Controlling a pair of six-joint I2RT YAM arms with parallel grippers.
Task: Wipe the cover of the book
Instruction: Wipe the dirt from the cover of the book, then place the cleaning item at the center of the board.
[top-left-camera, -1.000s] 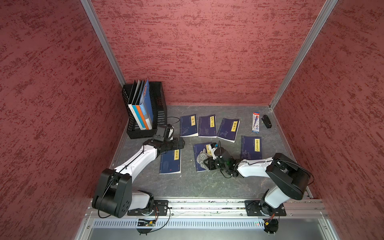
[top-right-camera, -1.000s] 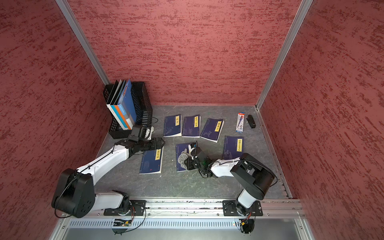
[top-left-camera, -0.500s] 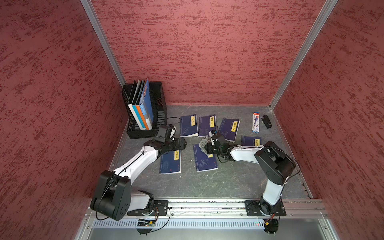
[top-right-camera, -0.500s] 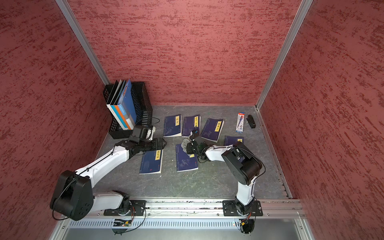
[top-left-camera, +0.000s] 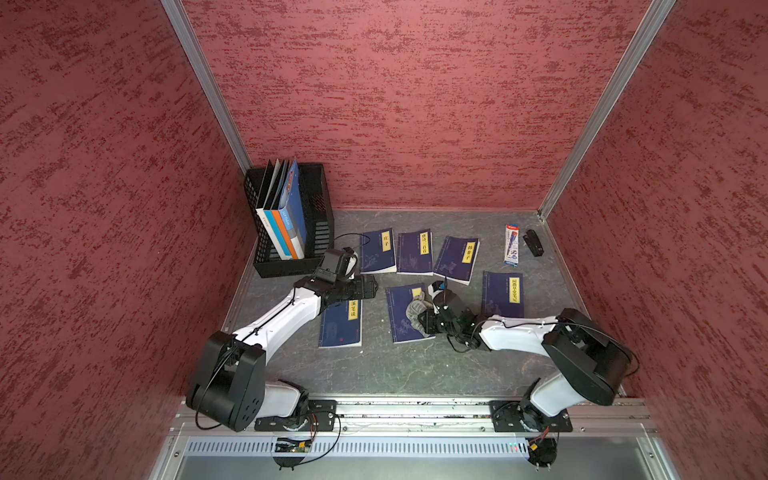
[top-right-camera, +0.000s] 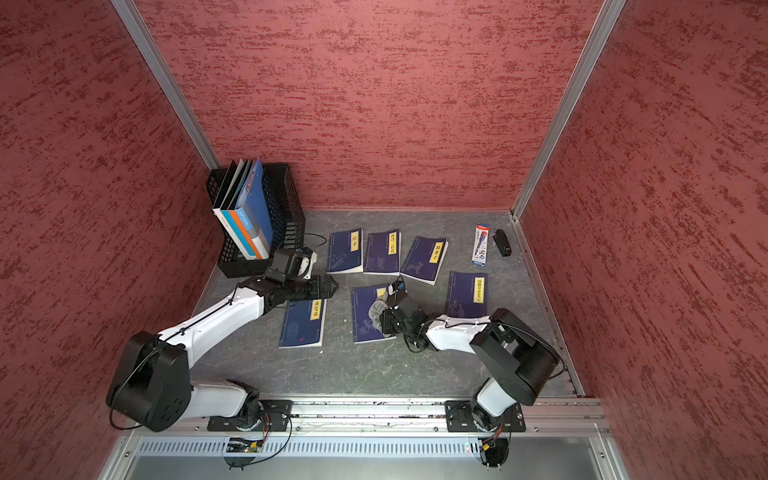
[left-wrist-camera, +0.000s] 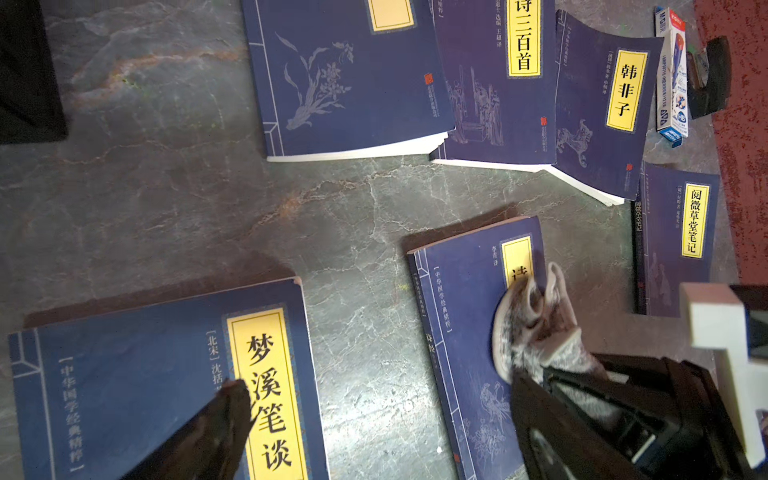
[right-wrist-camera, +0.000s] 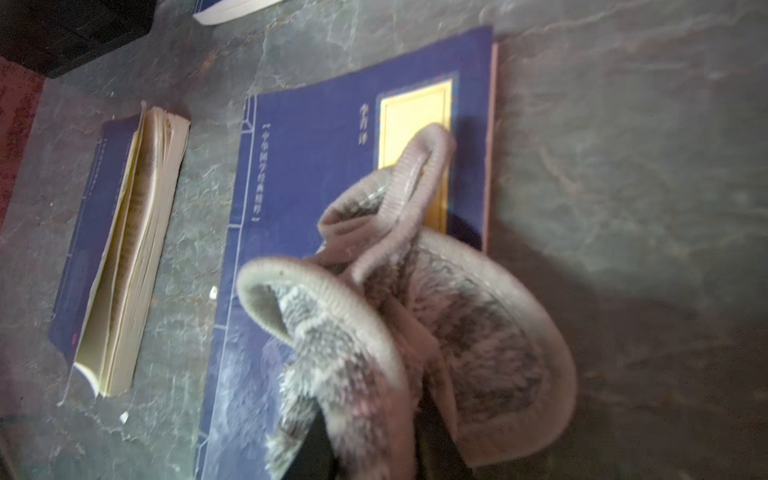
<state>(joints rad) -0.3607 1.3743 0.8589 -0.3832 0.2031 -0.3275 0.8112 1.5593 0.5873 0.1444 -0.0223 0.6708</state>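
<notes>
Red textured walls (top-left-camera: 395, 104), grey marbled counter (top-left-camera: 415, 365), navy books (top-left-camera: 413, 252) lying flat all over it. Right hand (top-left-camera: 427, 321) is clamped tight on a fuzzy grey cloth (right-wrist-camera: 415, 332), and the cloth sits bunched on the cover of the middle book (right-wrist-camera: 307, 166), spilling over its yellow title label (right-wrist-camera: 415, 108). That book lies flat in the near row, between two others. Left hand (top-left-camera: 368, 287) hangs wide open, gripping nothing, above the top edge of the neighbouring book (top-left-camera: 340, 322).

books (top-left-camera: 414, 252) clutter the middle; table (top-left-camera: 415, 365) lies bare by the front rail (top-left-camera: 415, 405).
</notes>
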